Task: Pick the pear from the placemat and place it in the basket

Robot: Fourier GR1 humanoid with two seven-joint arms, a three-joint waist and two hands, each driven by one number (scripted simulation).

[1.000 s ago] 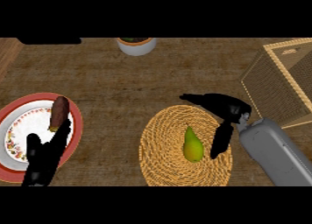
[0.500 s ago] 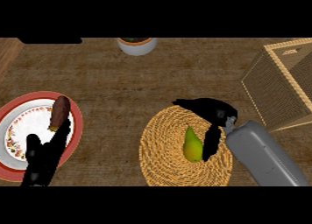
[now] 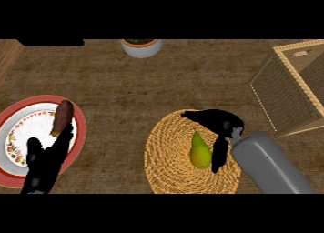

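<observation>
You see R hand (image 3: 222, 125) w/ fingers spread, unclosed, over pear (image 3: 200, 150) on placemat (image 3: 168, 159); L hand (image 3: 47, 159) open over plate (image 3: 3, 150).

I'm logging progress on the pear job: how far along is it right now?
Early stage. Done: the right hand has arrived over the woven placemat, fingers arched above and beside the pear. In hand: closing on the pear, which lies on the placemat, not lifted. Left: grasp, lift, carry to the basket at right, release. The left hand rests open over the plate.
</observation>
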